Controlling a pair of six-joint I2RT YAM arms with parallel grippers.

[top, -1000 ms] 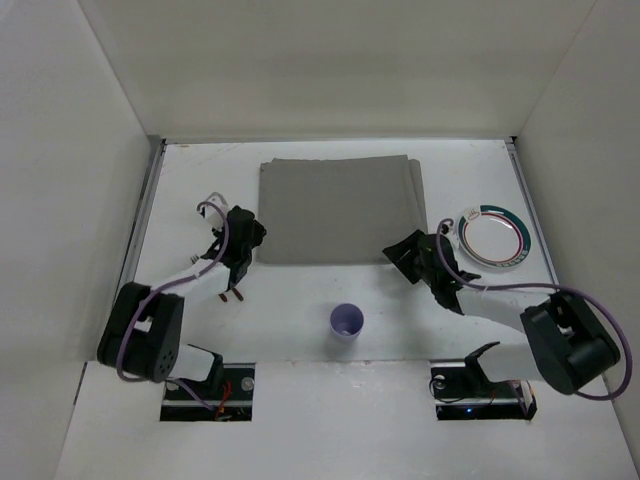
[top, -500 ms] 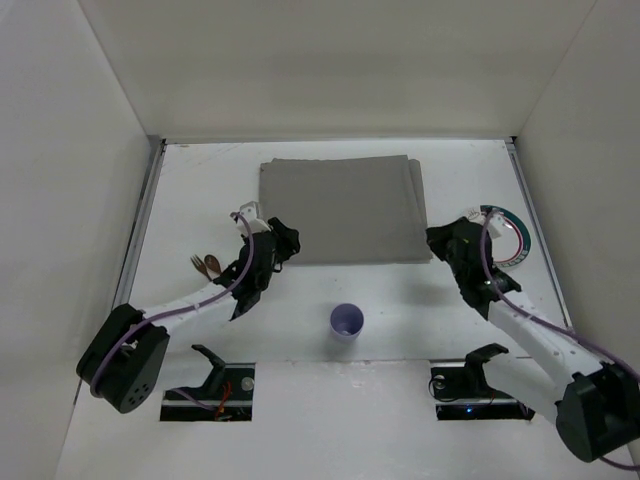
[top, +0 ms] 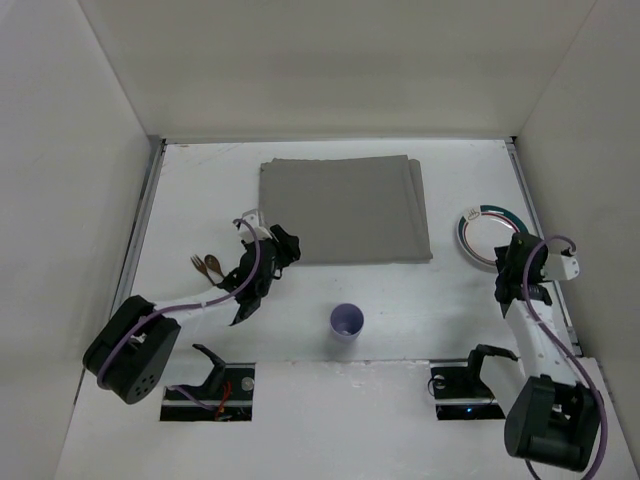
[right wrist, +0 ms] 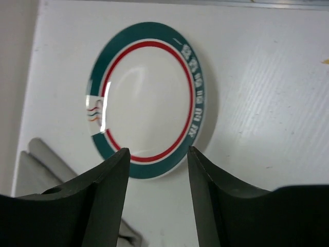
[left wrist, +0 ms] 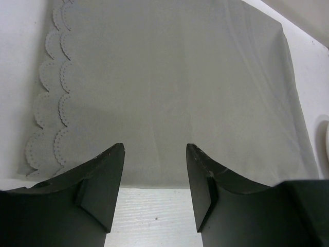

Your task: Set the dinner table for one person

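Overhead, the dinner table (top: pixel 400 300), a broad white top with metal rails down its sides, fills the floor of a white-walled booth, with 2 robot arms mounted at its near edge. A grey placemat (top: pixel 340 205) lies flat at the far centre, its left edge scalloped in 2 layers in the left wrist view. The left gripper (top: pixel 272 252) hangs just at the mat's near-left corner, its jaws moderately apart and holding nothing; between its fingers (left wrist: pixel 105 177) show only the mat's near hem and a strip of bare table. To the arm's left lie what look like a small fork and spoon (top: pixel 205 264), side by side. A purple cup (top: pixel 347 322) stands upright near the front centre, well apart from both arms. On the right, a white plate (top: pixel 488 238) ringed in green and red rests beside the rail. The right gripper (top: pixel 508 262) is poised at the plate's near rim, jaws wide and empty.
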